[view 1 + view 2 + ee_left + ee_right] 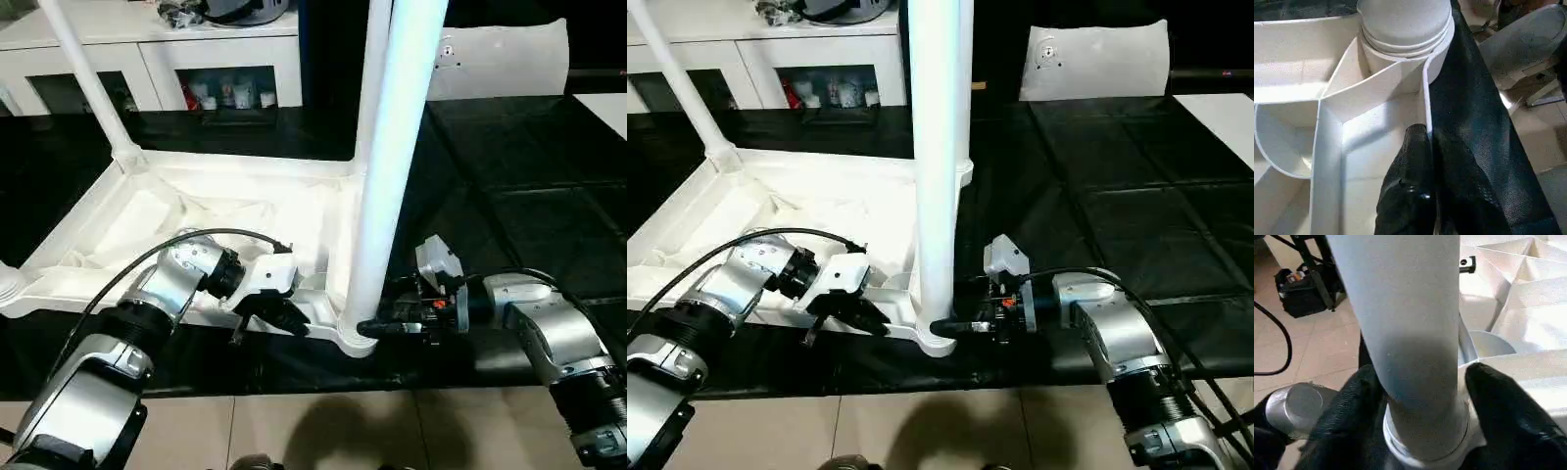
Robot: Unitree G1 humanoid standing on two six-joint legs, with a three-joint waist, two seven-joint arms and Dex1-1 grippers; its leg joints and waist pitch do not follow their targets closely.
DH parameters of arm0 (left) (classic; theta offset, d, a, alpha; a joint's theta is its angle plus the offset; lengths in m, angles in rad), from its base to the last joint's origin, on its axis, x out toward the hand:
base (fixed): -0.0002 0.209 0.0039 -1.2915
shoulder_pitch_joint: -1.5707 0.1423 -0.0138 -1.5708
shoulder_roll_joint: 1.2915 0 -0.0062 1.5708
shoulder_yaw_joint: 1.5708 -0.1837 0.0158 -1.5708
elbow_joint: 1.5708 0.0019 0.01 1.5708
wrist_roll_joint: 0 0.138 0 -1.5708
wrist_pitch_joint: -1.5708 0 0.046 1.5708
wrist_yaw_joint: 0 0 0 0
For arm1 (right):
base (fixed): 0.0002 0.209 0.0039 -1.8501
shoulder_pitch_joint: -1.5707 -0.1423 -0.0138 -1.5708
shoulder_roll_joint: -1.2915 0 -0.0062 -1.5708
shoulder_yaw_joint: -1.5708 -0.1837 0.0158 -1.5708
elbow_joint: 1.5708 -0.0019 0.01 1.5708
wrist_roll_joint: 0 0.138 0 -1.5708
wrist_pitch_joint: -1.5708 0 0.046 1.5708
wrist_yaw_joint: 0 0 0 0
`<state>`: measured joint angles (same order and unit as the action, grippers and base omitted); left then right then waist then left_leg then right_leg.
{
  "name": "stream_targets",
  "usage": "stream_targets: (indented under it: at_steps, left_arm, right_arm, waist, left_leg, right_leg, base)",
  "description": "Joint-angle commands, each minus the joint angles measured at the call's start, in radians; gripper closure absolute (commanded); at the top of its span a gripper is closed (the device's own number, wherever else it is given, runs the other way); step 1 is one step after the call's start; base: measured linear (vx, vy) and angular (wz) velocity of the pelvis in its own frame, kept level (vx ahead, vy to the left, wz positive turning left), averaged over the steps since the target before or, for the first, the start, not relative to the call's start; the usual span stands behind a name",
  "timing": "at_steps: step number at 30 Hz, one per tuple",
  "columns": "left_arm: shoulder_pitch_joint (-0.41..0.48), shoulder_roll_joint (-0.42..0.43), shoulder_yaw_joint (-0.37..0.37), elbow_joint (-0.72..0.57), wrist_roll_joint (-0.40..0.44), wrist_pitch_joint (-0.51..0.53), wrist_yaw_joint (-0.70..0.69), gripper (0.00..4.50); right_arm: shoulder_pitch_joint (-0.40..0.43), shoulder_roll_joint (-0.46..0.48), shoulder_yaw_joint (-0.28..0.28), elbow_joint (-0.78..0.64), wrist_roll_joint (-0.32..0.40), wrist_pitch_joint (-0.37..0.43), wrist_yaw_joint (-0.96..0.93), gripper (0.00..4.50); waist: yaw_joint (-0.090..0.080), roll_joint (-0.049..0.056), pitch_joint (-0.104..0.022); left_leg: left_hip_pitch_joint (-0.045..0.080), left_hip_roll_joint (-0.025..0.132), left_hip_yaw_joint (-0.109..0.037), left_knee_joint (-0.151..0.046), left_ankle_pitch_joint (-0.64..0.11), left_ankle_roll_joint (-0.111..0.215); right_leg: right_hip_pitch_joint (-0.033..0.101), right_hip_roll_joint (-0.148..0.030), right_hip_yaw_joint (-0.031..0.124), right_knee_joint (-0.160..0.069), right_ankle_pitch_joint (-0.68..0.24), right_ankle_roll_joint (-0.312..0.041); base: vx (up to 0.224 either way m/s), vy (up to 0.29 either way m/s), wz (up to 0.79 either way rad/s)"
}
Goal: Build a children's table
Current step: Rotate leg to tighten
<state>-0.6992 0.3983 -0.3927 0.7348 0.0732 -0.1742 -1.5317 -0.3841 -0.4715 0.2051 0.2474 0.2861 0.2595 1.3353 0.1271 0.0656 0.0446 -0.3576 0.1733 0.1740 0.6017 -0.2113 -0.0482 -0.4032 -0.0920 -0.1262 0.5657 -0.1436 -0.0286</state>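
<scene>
The white tabletop lies ribbed side up on the black work table. A thick white leg stands upright in its near right corner socket. A second leg rises slanted from the far left corner, and a third stands behind the near one. My left gripper is shut on the tabletop's front rim, one finger on each side of the thin wall. My right gripper clasps the near leg just above its socket, with black fingers pressed to both sides.
A white glass-door cabinet stands behind the table, and a white sheet leans at the back right. The table's front edge runs just below my grippers, with tiled floor beneath. A black bag sits on the floor.
</scene>
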Motion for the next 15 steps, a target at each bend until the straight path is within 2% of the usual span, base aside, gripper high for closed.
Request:
stream_targets:
  at_steps: [1, 5, 8, 11, 14, 15]
  left_arm:
    - [0.013, -0.005, -0.054, -0.023, 0.018, -0.015, -0.053, 4.5]
    - [0.015, -0.007, -0.055, -0.025, 0.018, -0.013, -0.05, 4.5]
    - [0.014, -0.01, -0.059, -0.021, 0.029, -0.005, -0.035, 4.5]
    - [0.007, -0.036, -0.047, -0.01, 0.034, 0.037, 0.019, 4.5]
    - [-0.009, -0.073, -0.022, 0.01, 0.037, 0.111, 0.109, 4.5]
    - [-0.022, -0.097, -0.005, 0.027, 0.033, 0.148, 0.161, 4.5]
  right_arm:
    - [-0.012, 0.003, 0.009, -0.001, 0.012, -0.007, 0.011, 1.92]
    - [-0.013, 0.006, 0.009, -0.002, 0.014, -0.003, 0.014, 2.09]
    - [-0.011, 0.015, 0.006, -0.004, 0.018, 0.004, 0.006, 2.45]
    - [0.006, 0.037, -0.002, -0.033, 0.035, 0.031, -0.026, 2.53]
    - [0.028, 0.078, -0.014, -0.053, 0.01, 0.018, -0.12, 2.57]
    - [0.032, 0.107, -0.021, -0.047, -0.019, 0.009, -0.195, 2.57]
  waist:
    - [-0.005, -0.016, -0.072]
    - [-0.002, -0.015, -0.071]
    - [0.0, -0.018, -0.07]
    - [-0.001, -0.018, -0.068]
    - [-0.002, -0.019, -0.056]
    - [-0.006, -0.021, -0.053]
  left_leg:
    - [0.005, 0.066, -0.017, -0.07, -0.123, 0.085]
    - [0.006, 0.065, -0.016, -0.07, -0.132, 0.081]
    - [0.005, 0.064, -0.017, -0.07, -0.129, 0.079]
    - [0.005, 0.063, -0.016, -0.07, -0.134, 0.076]
    - [0.016, 0.057, -0.016, -0.075, -0.2, 0.053]
    - [0.019, 0.052, -0.016, -0.075, -0.225, 0.04]
  right_leg:
    - [0.058, -0.078, 0.06, -0.055, -0.306, -0.167]
    - [0.057, -0.078, 0.06, -0.058, -0.328, -0.159]
    - [0.058, -0.079, 0.061, -0.057, -0.338, -0.152]
    - [0.058, -0.078, 0.061, -0.061, -0.358, -0.146]
    - [0.051, -0.078, 0.056, -0.082, -0.507, -0.103]
    - [0.047, -0.077, 0.052, -0.092, -0.579, -0.075]
  base:
    - [0.0, 0.0, 0.0]
    - [0.0, 0.0, 0.0]
    - [0.0, 0.0, 0.0]
    - [0.0, 0.0, 0.0]
    - [0.0, 0.0, 0.0]
    - [0.0, 0.0, 0.0]
